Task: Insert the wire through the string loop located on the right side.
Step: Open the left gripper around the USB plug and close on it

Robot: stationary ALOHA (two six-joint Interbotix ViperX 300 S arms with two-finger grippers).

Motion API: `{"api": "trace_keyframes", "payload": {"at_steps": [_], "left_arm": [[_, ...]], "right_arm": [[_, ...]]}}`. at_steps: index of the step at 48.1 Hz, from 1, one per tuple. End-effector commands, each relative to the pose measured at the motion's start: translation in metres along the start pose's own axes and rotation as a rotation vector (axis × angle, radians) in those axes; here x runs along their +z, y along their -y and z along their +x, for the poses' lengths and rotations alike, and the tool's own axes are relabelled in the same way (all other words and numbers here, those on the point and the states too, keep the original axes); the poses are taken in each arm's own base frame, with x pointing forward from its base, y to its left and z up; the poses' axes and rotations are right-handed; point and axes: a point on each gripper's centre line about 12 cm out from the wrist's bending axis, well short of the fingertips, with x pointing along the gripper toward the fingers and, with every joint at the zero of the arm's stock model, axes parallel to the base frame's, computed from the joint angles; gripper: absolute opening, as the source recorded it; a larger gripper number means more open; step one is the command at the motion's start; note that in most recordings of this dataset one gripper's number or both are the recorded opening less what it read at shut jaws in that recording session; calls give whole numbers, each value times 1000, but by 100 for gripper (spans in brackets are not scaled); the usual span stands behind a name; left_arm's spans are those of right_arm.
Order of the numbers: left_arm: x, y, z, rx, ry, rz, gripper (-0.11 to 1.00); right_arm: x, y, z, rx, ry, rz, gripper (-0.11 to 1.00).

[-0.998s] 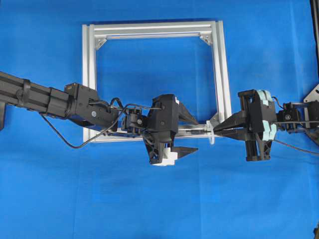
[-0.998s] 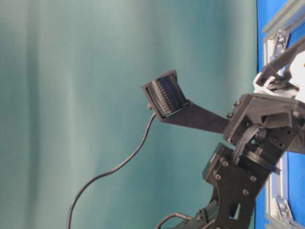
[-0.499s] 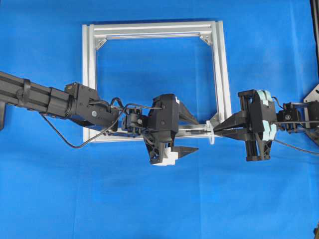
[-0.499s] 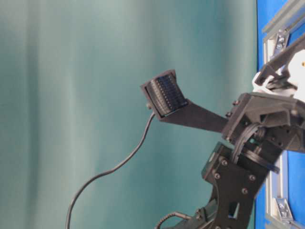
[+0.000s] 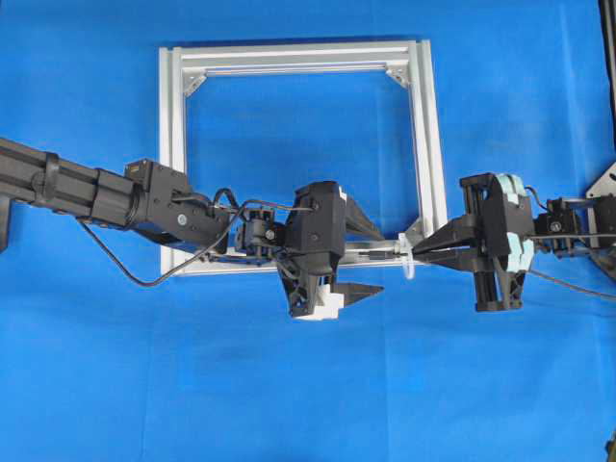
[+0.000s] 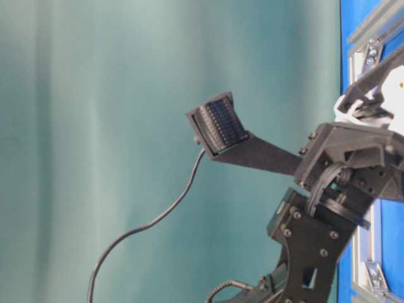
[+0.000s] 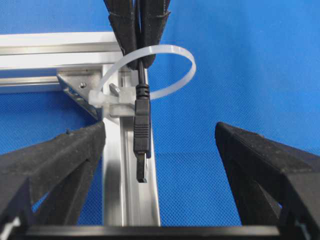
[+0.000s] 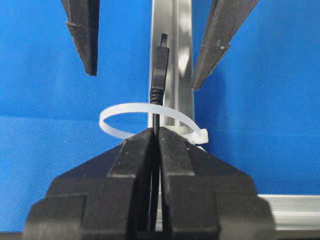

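At frame's (image 5: 298, 58) lower-right corner: wire (image 7: 142, 130) already threaded through string loop (image 7: 170, 70).
Right gripper (image 8: 156, 137) clamps the wire behind the loop; left gripper (image 7: 160, 150) stands wide, straddling the plug, holding nothing. Plug points toward left gripper, long axis along the bottom bar. Risk: off-centre closing knocks the plug sideways, or right releasing early lets it slip back.

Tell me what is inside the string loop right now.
The wire passes through the string loop, plug end out on the left tool's side. The shut right tool pinches it behind the loop, covering the cable farther back.
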Motion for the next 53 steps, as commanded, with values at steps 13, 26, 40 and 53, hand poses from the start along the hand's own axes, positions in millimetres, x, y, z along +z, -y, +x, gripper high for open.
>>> {"api": "trace_keyframes", "payload": {"at_steps": [13, 26, 40, 53], "left_arm": [[23, -8, -1, 13, 61, -32, 17], [20, -8, -2, 13, 50, -33, 8], [21, -8, -2, 15, 52, -34, 8], [21, -8, -2, 13, 52, -33, 8]], "right_arm": [[9, -2, 2, 4, 33, 2, -4], [9, -2, 2, 5, 32, 2, -4], [7, -2, 2, 4, 18, -1, -3], [3, -1, 2, 1, -14, 4, 25]]}}
